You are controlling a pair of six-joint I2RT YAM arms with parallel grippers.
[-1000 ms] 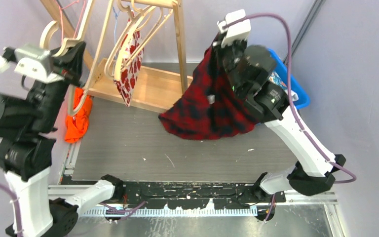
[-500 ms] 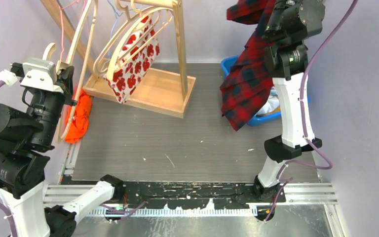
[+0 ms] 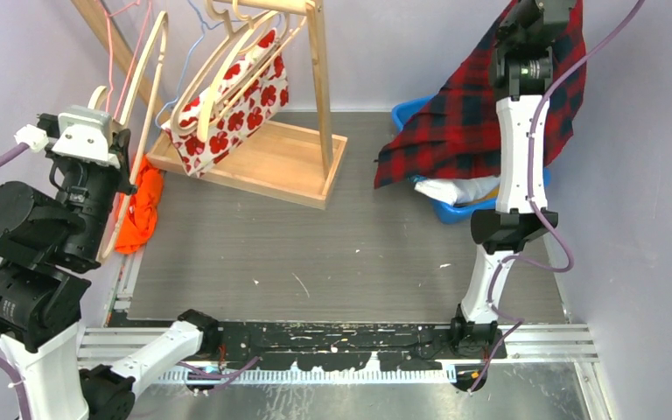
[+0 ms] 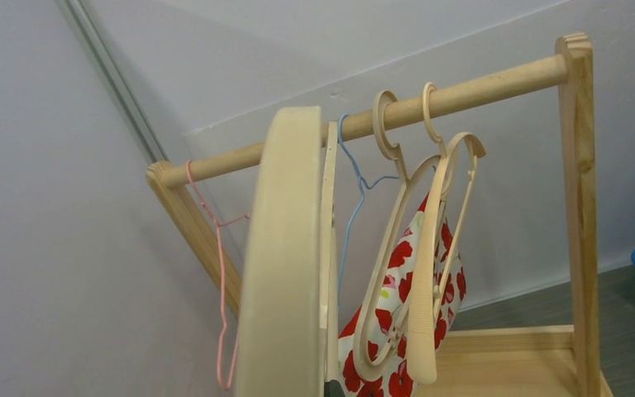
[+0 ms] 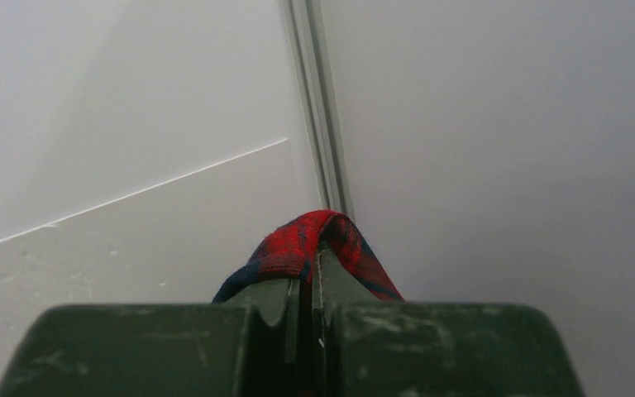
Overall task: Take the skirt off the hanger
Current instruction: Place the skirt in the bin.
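The red and navy plaid skirt (image 3: 468, 122) hangs from my right gripper (image 3: 538, 10), which is raised high at the back right and shut on the skirt's edge. In the right wrist view the cloth (image 5: 318, 236) is folded over the closed gripper (image 5: 312, 269). The skirt drapes over the blue bin (image 3: 407, 114). My left gripper (image 3: 105, 149) at the far left holds a bare pale wooden hanger (image 3: 144, 96). That hanger (image 4: 285, 265) fills the left wrist view close up; the fingers are almost hidden under it.
A wooden rack (image 3: 319, 83) stands at the back, with a red-flowered white garment (image 3: 241, 101) on wooden hangers, plus pink and blue wire hangers (image 4: 355, 178). An orange cloth (image 3: 140, 206) lies at the table's left edge. White cloth (image 3: 455, 188) lies in the bin.
My right arm has swung up and to the right, carrying the plaid skirt from mid-table to above the blue bin. My left arm shifted slightly with the hanger. The flowered garment swings.
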